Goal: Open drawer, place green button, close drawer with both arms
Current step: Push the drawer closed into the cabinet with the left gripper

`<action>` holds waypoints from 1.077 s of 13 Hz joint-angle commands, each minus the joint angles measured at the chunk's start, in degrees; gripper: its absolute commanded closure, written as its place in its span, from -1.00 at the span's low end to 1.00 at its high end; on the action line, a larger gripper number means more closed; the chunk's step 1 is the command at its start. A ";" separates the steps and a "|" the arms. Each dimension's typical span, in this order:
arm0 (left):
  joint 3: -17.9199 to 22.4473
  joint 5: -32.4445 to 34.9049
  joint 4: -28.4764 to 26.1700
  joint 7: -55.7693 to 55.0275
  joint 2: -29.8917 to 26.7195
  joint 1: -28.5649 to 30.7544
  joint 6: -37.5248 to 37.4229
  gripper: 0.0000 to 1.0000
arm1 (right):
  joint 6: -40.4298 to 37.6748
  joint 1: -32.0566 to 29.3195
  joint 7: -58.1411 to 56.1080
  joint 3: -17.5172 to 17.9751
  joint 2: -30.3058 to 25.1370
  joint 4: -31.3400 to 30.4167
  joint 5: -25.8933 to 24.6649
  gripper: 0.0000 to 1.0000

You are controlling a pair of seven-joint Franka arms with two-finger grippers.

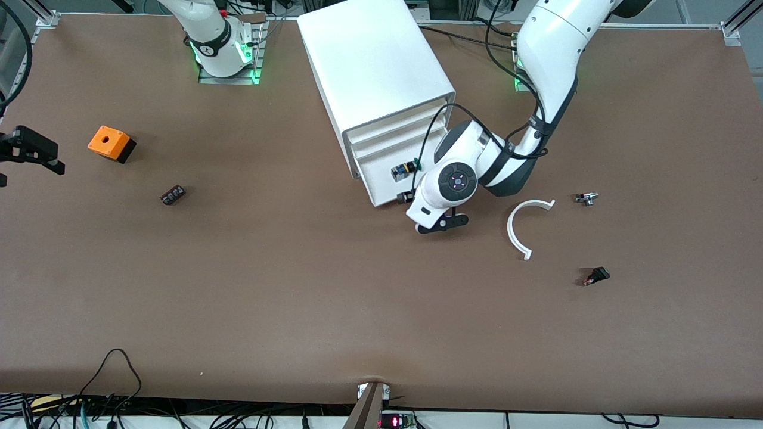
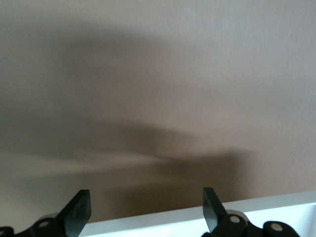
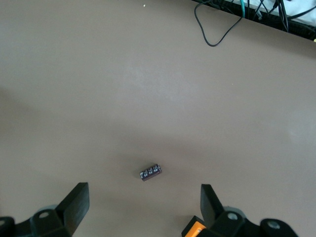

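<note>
The white cabinet point(image 1: 375, 71) stands at the table's robot side. Its lowest drawer point(image 1: 381, 182) is pulled out a little. The button point(image 1: 404, 169), with its blue-yellow end showing, lies in the drawer near the middle of its width. My left gripper point(image 1: 410, 195) is open at the drawer's front edge. In the left wrist view the gripper point(image 2: 145, 203) is empty, and the drawer's white rim point(image 2: 173, 219) runs between its fingers. My right gripper point(image 1: 43, 156) waits open and empty over the table's right-arm end, and it also shows in the right wrist view point(image 3: 143, 198).
An orange cube point(image 1: 110, 143) point(image 3: 194, 229) and a small dark block point(image 1: 172, 195) point(image 3: 150, 172) lie toward the right arm's end. A white curved strip point(image 1: 517, 229), a small metal part point(image 1: 586, 198) and a black part with a reddish tip point(image 1: 596, 276) lie toward the left arm's end.
</note>
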 commanded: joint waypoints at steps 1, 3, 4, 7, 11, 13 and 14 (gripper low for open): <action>-1.55 -2.50 -1.97 1.47 -1.26 0.42 -1.26 -1.00 | -0.01 -0.26 -2.43 0.11 -0.59 -1.67 0.39 -1.00; -2.34 -2.59 -1.97 1.47 -1.17 0.25 -3.01 -1.00 | -0.01 -0.09 -2.34 0.11 -0.59 -1.93 -1.19 -1.00; -2.61 -2.59 -1.97 1.47 -1.17 0.33 -3.80 -1.00 | -0.01 0.09 -2.17 0.20 -0.59 -2.02 -3.29 -1.00; -3.49 -4.95 -1.97 1.55 -1.09 0.33 -5.13 -1.00 | -2.46 0.00 -1.82 0.29 -0.59 -1.93 -4.63 -1.00; -3.75 -7.33 -2.58 1.55 -1.00 -0.10 -5.13 -1.00 | -4.84 -1.14 -1.73 -1.63 -1.11 -1.93 -0.68 -1.00; -3.75 -7.77 -3.11 1.55 -0.91 -0.11 -5.13 -1.00 | -6.69 -1.23 -2.43 -2.52 -1.46 -1.76 0.03 -1.00; -3.84 -7.77 -3.37 1.55 -1.00 -0.19 -5.04 -1.00 | -6.43 -1.14 -2.43 -2.35 -2.07 -1.76 -0.32 -1.00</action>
